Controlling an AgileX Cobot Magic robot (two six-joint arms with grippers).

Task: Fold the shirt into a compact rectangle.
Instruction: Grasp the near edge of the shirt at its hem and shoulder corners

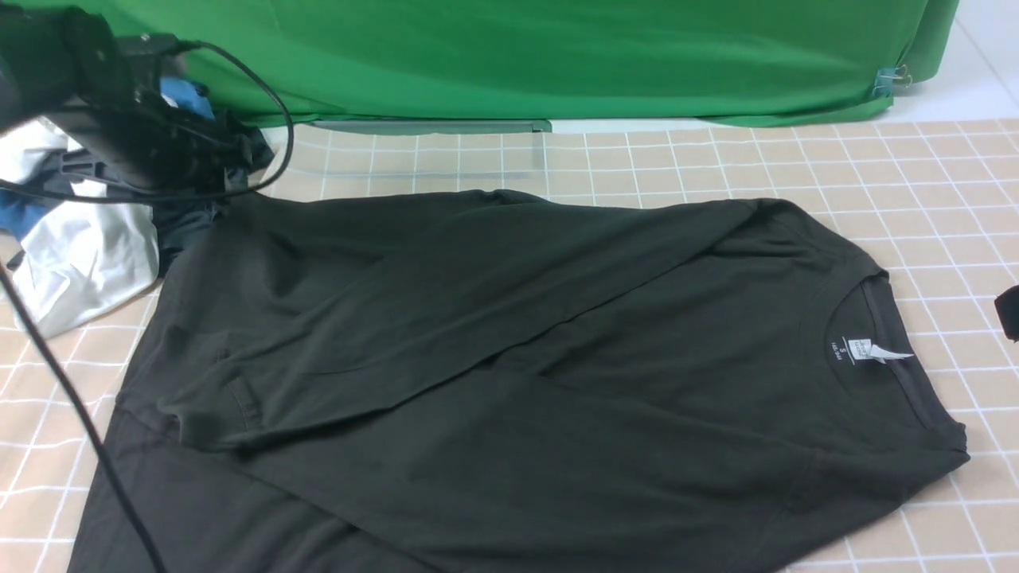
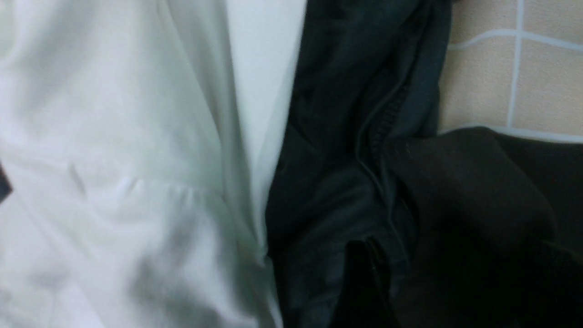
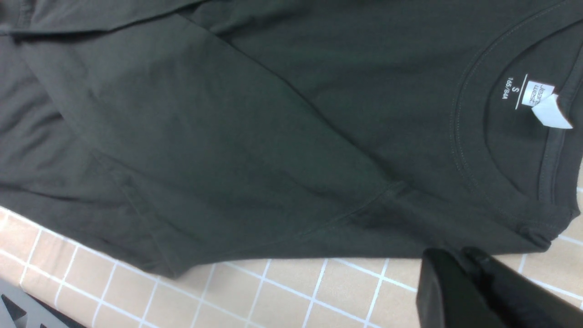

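Note:
The black shirt (image 1: 517, 358) lies flat on the checked table, collar to the right with its white neck tag (image 1: 872, 350) showing. One long sleeve is folded diagonally across the body. The print is hidden. My left gripper (image 1: 231, 151) hovers at the shirt's far left corner (image 2: 478, 205), beside the clothes pile. Only one dark finger (image 2: 364, 282) shows, so its jaws are unclear. My right gripper (image 3: 455, 262) is shut and empty, just off the shirt's edge (image 3: 273, 114) near the collar tag (image 3: 544, 102). It barely enters the front view (image 1: 1009, 312).
A white garment (image 1: 87, 239) (image 2: 114, 182) and a smaller dark grey garment (image 1: 187, 215) (image 2: 346, 114) are heaped at the far left. A green backdrop (image 1: 557, 56) hangs behind the table. A black cable (image 1: 80, 414) drapes down the left side.

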